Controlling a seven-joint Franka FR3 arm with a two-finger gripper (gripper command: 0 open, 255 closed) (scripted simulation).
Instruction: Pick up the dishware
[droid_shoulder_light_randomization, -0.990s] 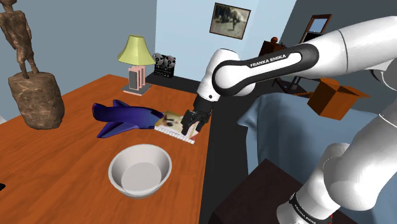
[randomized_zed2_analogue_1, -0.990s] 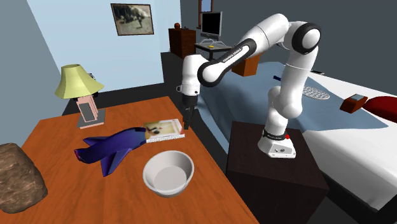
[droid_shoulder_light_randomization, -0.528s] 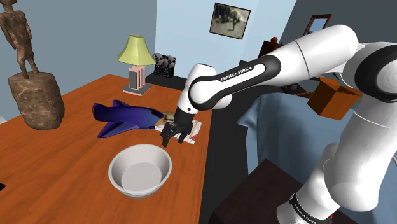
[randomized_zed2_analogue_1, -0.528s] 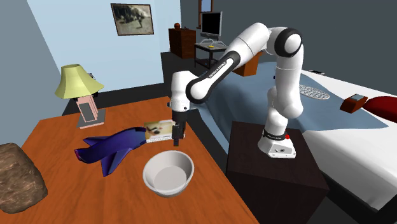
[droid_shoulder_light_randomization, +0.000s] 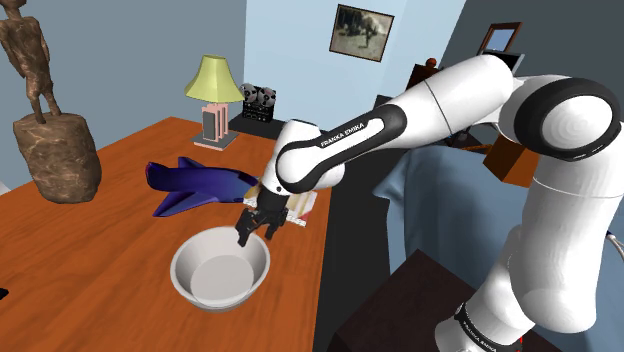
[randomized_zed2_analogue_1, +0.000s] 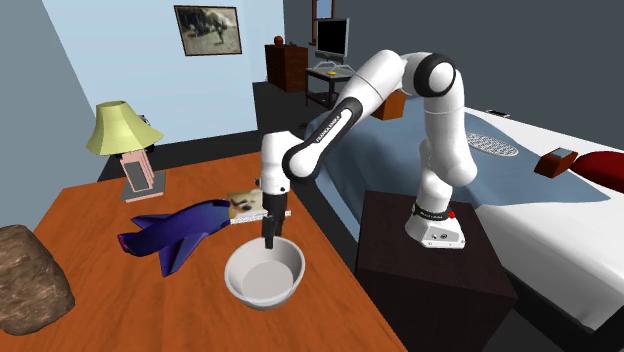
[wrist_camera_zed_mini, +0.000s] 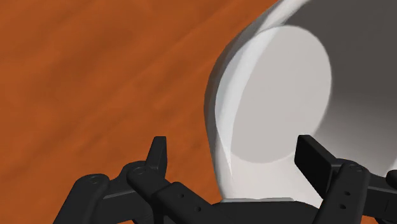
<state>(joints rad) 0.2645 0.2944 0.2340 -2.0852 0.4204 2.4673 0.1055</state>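
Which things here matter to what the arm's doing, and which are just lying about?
Job: round white bowl; black two-finger gripper, open over its rim.
Lying about: dark blue toy plane; thin picture book; yellow-shaded lamp; brown figure statue.

Bowl (droid_shoulder_light_randomization: 220, 276), one: round, deep, plain pale grey-white, with a flat inner base. Stands upright, mouth up, on the orange-brown bench (droid_shoulder_light_randomization: 100, 250), near the blue toy plane (droid_shoulder_light_randomization: 195, 183).

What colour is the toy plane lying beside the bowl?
The toy plane is deep blue, clearest in the shoulder view.
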